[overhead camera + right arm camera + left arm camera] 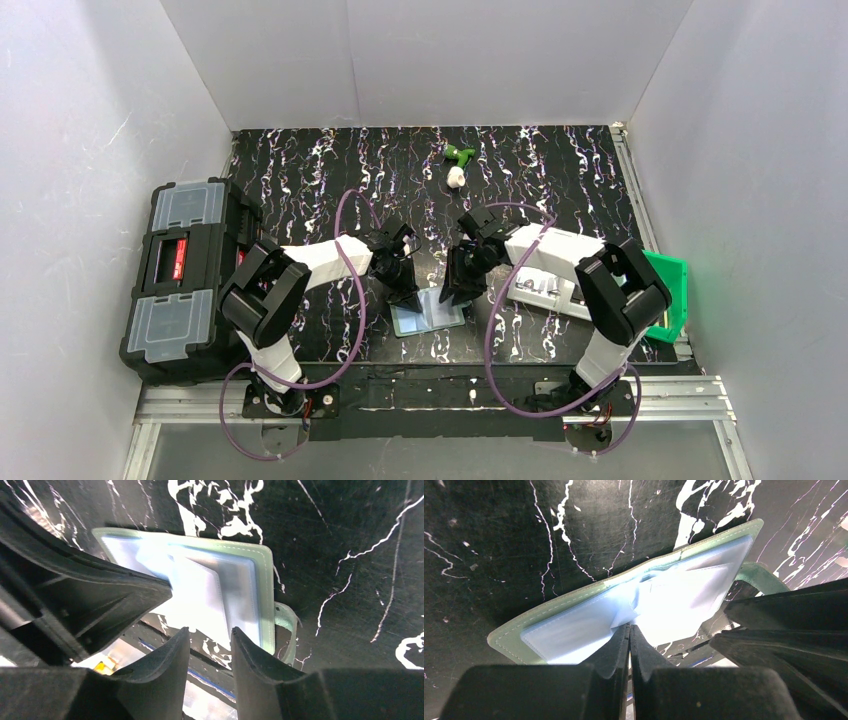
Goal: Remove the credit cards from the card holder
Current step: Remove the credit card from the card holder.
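Card holder [428, 312]: grey-green, lying open and flat on the black marbled table [330, 170] at the near middle, between the two arms; snap tab [287, 625] protrudes from one side. The credit cards cannot be told apart from the glare on the clear inner sleeves. Left gripper [629, 627]: jaws almost together, pinching a raised fold of the holder's clear sleeve. Right gripper [207, 640]: jaws somewhat apart, holding nothing, poised over the holder's right half. Black toolbox [185, 265] far left; white tray [545, 290] and green bin [668, 275] right.

Agape right gripper [209, 632] — at card holder [220, 585]
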Robot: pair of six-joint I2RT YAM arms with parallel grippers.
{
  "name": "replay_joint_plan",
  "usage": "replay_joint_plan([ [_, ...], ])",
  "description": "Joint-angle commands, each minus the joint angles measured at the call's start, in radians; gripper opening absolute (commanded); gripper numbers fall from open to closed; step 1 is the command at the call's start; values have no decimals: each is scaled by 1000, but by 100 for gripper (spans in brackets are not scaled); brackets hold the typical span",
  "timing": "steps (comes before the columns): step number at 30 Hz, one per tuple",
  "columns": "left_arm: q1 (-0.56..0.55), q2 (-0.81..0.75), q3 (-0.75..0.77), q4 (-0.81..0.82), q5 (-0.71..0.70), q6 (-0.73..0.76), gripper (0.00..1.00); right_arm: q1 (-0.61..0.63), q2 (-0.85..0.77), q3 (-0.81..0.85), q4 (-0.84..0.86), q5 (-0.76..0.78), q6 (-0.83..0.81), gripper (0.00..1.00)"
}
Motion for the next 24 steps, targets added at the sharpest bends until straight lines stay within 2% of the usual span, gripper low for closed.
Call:
replay_joint_plan([
  [1,-4,5,-33,-64,-83,21,0,4,33,-16,49,-51,-2,44],
  [9,-4,-13,-30,-56,-72,27,0,4,83,-36,117,-95,29,41],
  [11,-4,-24,-25,-58,-70,31,0,5,83,-39,123,-97,35,35],
  [17,-3,-75,9,-108,-91,41,0,4,45,-38,105,-79,37,6],
  [20,-2,-132,38,-176,-145,47,7,4,20,-34,93,-75,35,2],
  [24,9,-204,76,-288,-241,65,22,3,-7,-23,81,-77,32,1],
])
